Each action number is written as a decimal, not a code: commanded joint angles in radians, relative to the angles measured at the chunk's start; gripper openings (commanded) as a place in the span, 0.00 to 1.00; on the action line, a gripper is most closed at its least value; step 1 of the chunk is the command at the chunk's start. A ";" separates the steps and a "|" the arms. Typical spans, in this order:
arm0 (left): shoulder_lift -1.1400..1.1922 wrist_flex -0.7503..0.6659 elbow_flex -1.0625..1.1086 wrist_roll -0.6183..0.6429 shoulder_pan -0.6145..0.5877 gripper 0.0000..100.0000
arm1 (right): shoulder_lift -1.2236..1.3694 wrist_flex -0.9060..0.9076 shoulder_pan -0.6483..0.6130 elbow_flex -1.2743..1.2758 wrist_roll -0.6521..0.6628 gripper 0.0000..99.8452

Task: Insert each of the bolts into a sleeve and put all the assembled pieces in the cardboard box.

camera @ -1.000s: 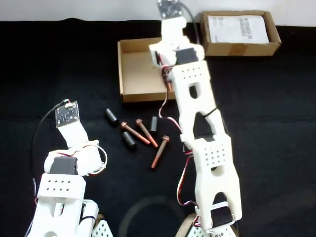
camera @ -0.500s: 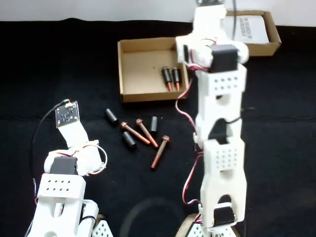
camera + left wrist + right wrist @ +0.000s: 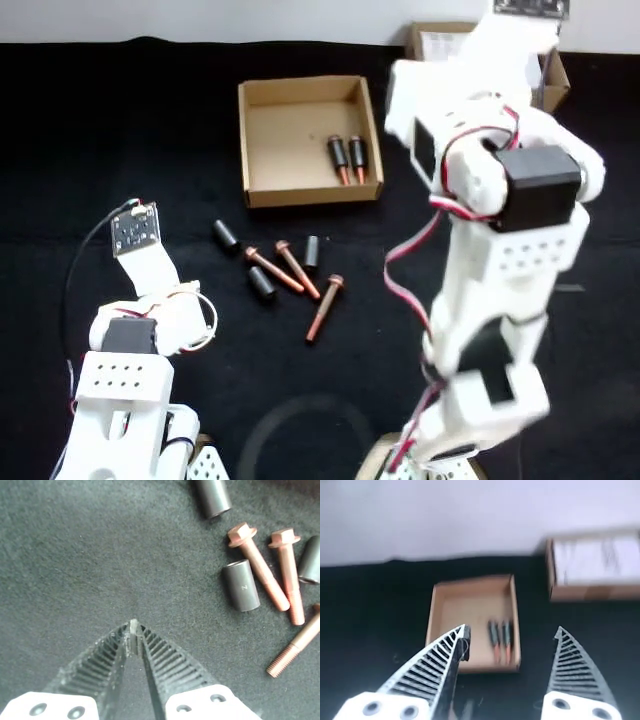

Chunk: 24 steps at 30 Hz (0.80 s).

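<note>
The cardboard box (image 3: pixel 290 130) stands at the back middle of the black table, with two assembled pieces (image 3: pixel 347 160) lying side by side near its right wall. In front of it lie three loose copper bolts (image 3: pixel 275 270) (image 3: pixel 297 268) (image 3: pixel 325 305) and three dark sleeves (image 3: pixel 226 236) (image 3: pixel 262 283) (image 3: pixel 312 251). My left gripper (image 3: pixel 132 630) is shut and empty, low over bare cloth beside a sleeve (image 3: pixel 241 585) and the bolts (image 3: pixel 257 565). My right gripper (image 3: pixel 511 636) is open and empty, held high, looking down at the box (image 3: pixel 460 607) and the assembled pieces (image 3: pixel 500 637).
A second cardboard box (image 3: pixel 552 75) holding a white sheet sits at the back right, partly behind the raised right arm (image 3: pixel 500 220). The left arm's base (image 3: pixel 125 390) occupies the front left corner. A white wall runs behind the table.
The right arm has lifted up and back from the cardboard box, uncovering two assembled pieces inside it. The left arm has stayed still.
</note>
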 commanded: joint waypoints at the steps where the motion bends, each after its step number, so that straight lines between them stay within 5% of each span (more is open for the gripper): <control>1: -0.012 -0.011 -0.007 -0.003 -0.008 0.01 | -0.249 0.010 -0.036 0.415 -0.112 0.25; 7: -0.012 -0.008 -0.005 -0.003 -0.008 0.01 | -0.421 -0.027 -0.070 0.909 -0.319 0.25; 14: -0.012 -0.008 -0.005 -0.003 -0.008 0.01 | -0.384 -0.056 -0.074 1.205 -0.551 0.25; 24: -0.012 -0.008 -0.005 -0.003 -0.008 0.01 | -0.183 -0.354 -0.143 1.411 -0.565 0.25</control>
